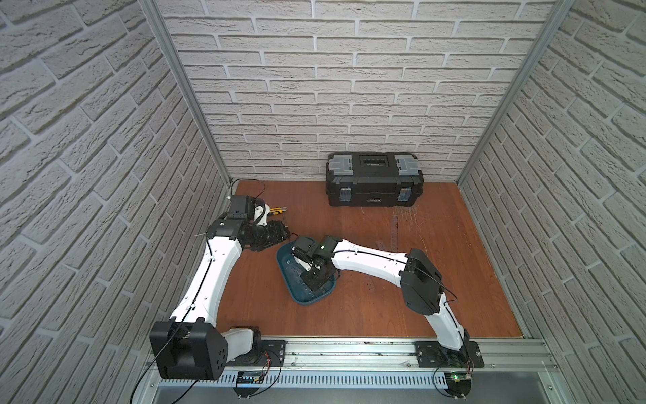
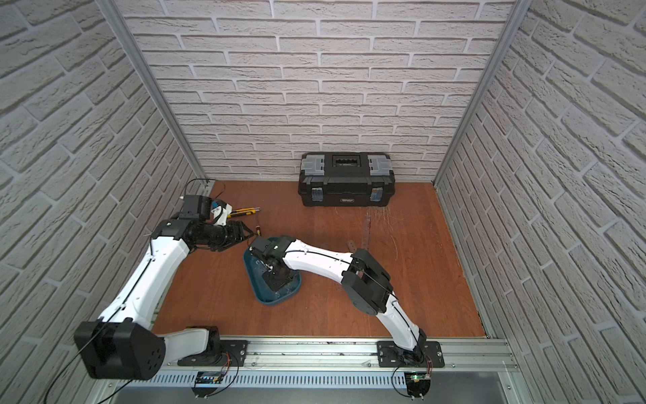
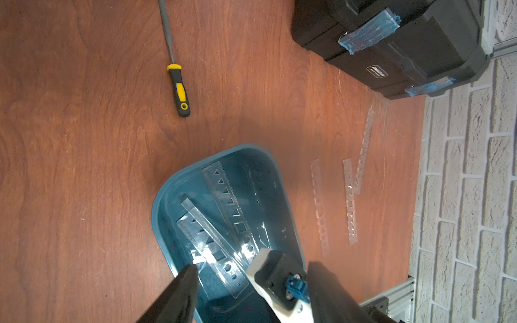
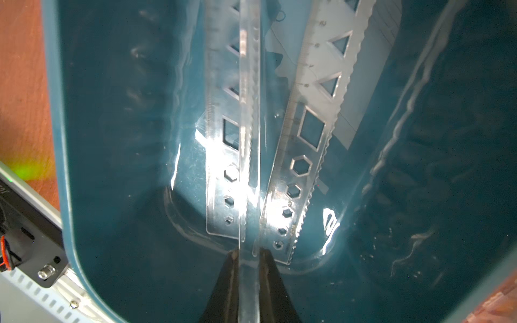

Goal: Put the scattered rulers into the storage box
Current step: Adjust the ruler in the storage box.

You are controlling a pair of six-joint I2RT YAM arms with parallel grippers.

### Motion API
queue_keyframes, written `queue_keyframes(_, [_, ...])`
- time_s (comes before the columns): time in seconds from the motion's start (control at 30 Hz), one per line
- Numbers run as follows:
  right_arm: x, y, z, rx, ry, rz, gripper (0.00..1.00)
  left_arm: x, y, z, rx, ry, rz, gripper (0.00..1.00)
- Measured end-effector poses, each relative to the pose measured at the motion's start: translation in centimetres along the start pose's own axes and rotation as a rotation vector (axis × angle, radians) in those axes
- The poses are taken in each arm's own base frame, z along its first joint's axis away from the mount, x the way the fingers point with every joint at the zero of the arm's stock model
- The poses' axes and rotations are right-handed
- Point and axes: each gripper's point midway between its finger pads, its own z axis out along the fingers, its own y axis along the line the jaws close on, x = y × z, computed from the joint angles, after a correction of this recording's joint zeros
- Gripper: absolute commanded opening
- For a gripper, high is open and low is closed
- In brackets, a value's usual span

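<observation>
Rulers (image 3: 226, 207): two lay flat in storage box (image 3: 167, 184), mid-bench (image 3: 84, 167). Right hand (image 4: 249, 263) was clamped on a third ruler (image 4: 249, 112), edge-on over them. Left hand (image 3: 251, 267) released, fingers spread wide. Three loose rulers (image 3: 349, 201) lay beside the box, toward toolbox (image 3: 391, 42); screwdriver (image 3: 179, 89) well apart. Right wrist (image 1: 314, 266) blocked most of the box interior in both top views; loose rulers barely readable there.

I note a shut black toolbox (image 1: 374, 180) against the back wall. A utility knife (image 2: 244, 211) and a screwdriver (image 3: 179, 89) lie on the wooden tabletop (image 1: 454, 280).
</observation>
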Motion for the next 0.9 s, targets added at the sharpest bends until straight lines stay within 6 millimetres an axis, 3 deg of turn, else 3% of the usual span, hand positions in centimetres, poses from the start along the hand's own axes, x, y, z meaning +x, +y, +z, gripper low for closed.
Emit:
queue_keyframes(0.17, [-0.8, 0.0, 0.0, 0.003, -0.032, 0.02, 0.39, 0.0, 0.0, 0.0, 0.003, 0.001, -0.002, 0.66])
queue_keyframes(0.33, [-1.9, -0.1, -0.1, 0.01, -0.087, 0.025, 0.43, 0.1, -0.1, 0.1, 0.004, 0.007, -0.001, 0.67])
queue_keyframes(0.43, [-1.5, -0.5, -0.9, 0.019, -0.119, 0.038, 0.43, -0.3, -0.6, 0.6, 0.003, 0.027, 0.009, 0.67])
queue_keyframes(0.53, [-0.5, -1.4, -3.3, 0.033, -0.175, 0.06, 0.43, -1.0, -2.5, 1.8, 0.002, 0.064, 0.062, 0.66])
queue_keyframes(0.77, [3.1, -4.5, -12.5, 0.055, -0.419, 0.173, 0.56, -2.3, -8.6, 5.9, 0.02, 0.139, 0.232, 0.65])
queue_keyframes(0.9, [5.7, -7.1, -14.6, 0.074, -0.501, 0.287, 0.66, -2.2, -11.4, 9.1, 0.018, 0.201, 0.306, 0.63])
